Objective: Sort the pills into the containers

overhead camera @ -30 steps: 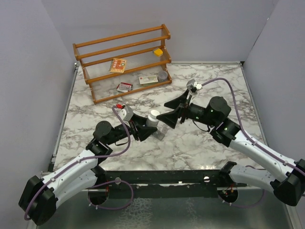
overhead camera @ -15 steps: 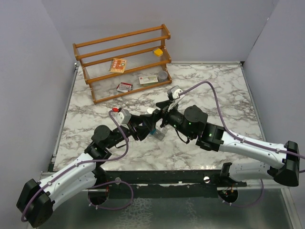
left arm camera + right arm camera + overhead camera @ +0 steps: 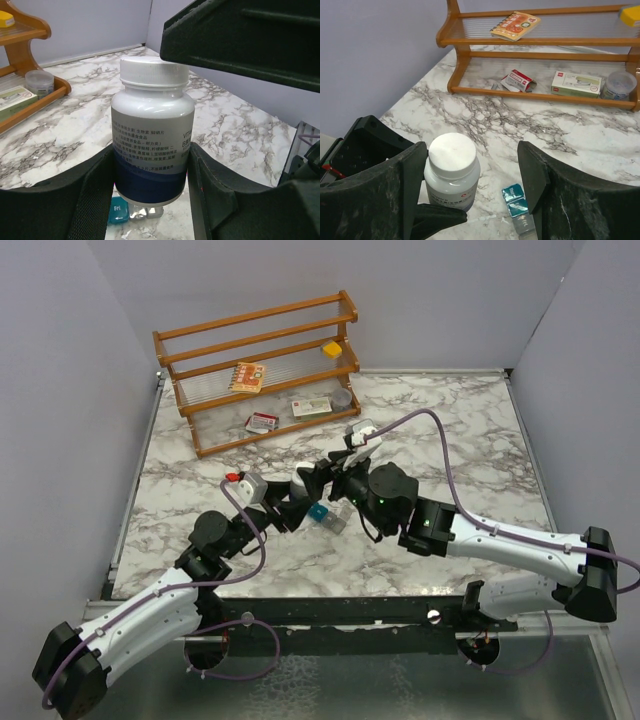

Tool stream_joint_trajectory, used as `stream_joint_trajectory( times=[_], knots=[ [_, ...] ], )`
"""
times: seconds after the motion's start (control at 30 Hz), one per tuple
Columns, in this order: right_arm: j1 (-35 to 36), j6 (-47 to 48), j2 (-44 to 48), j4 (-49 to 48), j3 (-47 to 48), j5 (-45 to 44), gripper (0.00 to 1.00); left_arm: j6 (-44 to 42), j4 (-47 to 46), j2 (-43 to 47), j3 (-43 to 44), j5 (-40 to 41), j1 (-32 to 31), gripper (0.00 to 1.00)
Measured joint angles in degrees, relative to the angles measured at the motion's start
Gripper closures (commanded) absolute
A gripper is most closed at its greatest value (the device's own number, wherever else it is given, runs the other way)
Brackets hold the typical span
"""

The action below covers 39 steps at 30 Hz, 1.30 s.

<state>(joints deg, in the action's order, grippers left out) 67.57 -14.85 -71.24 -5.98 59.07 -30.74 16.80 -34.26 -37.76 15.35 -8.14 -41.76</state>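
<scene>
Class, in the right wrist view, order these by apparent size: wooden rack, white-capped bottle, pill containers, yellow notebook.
1. wooden rack.
2. white-capped bottle, enlarged by nearness to the camera.
3. pill containers and yellow notebook look alike; no ranking.

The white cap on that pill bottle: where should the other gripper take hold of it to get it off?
Probably by its round side wall, coming in level from the side. The bottle stands upright in the left gripper, which clamps its body, so the cap sticks up free; the right gripper is open astride it.
</scene>
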Motion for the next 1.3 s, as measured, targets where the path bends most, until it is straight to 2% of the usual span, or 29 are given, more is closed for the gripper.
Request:
stream_joint_trajectory(
  times=[0.1, 0.27, 0.83, 0.93, 1.3],
  knots=[
    [0.0, -0.2, -0.7, 0.0, 0.8, 0.0, 0.28, -0.5, 0.0, 0.1, -0.1, 1.3, 0.0, 1.0],
    [0.0, -0.9, -0.8, -0.1, 0.9, 0.1, 0.33, -1.6, 0.0, 0.1, -0.1, 2.9, 0.0, 1.0],
    [0.0, -3.0, -4.5, -0.1, 3.4, 3.2, 0.36, -3.7, -1.6, -1.2, -0.2, 5.0, -0.7, 1.0],
    [0.0, -3.1, -4.7, -0.1, 3.4, 3.2, 0.4, -3.7, -1.8, -0.5, -0.3, 5.2, -0.7, 1.0],
    [0.0, -3.8, -5.3, -0.2, 3.4, 3.3, 0.66, -3.7, -2.6, -0.1, -0.4, 5.2, -0.7, 1.0]
  ],
)
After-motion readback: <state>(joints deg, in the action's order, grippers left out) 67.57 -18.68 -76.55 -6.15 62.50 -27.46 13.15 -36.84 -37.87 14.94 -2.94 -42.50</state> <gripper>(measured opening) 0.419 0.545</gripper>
